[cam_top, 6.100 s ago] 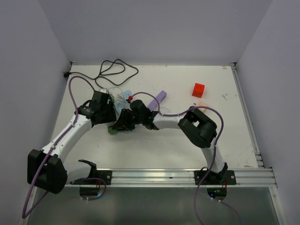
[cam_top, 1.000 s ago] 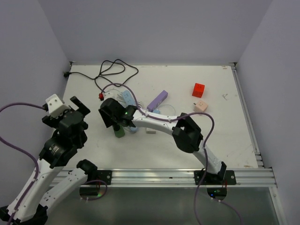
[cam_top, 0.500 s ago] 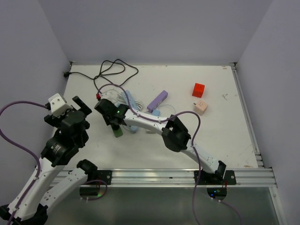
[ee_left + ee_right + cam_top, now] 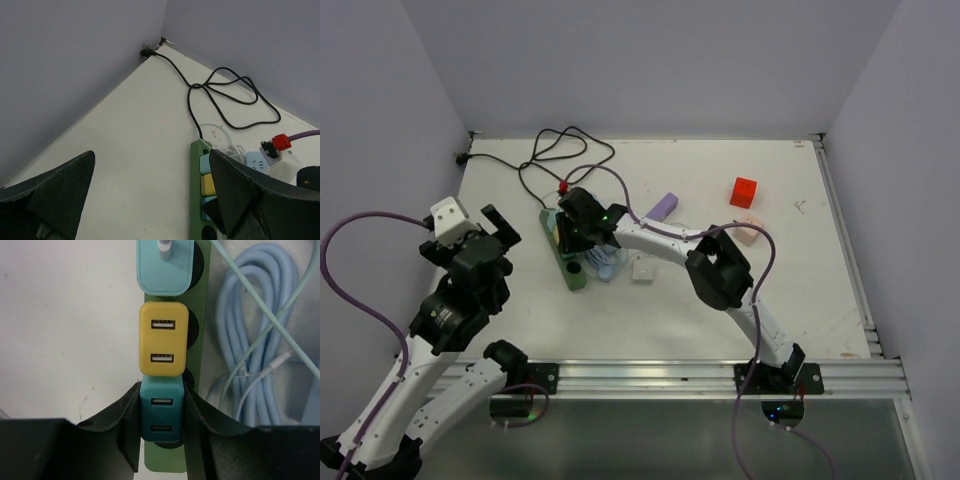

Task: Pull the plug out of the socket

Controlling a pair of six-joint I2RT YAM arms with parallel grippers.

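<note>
A green socket strip [image 4: 202, 360] lies on the white table with three plugs in a row: light teal [image 4: 165, 267], yellow [image 4: 163, 345] and dark teal [image 4: 161, 415]. My right gripper [image 4: 161, 390] is shut on the dark teal plug, its black fingers [image 4: 125, 425] pressed against both sides. From above, the right gripper [image 4: 578, 232] sits over the strip [image 4: 572, 272]. My left gripper [image 4: 470, 235] hangs open to the left of the strip, holding nothing. In its wrist view the left gripper [image 4: 150, 195] frames mostly bare table.
A coiled light blue cable [image 4: 260, 315] lies right beside the strip. A black cord [image 4: 560, 150] runs to the back left corner. A purple block [image 4: 660, 208], red cube [image 4: 743, 191], pink block [image 4: 750, 232] and small white block [image 4: 642, 271] lie to the right.
My right gripper has shifted back along the strip and closed on the dark teal plug. The strip now shows more fully. The left arm has risen well up and moved aside.
</note>
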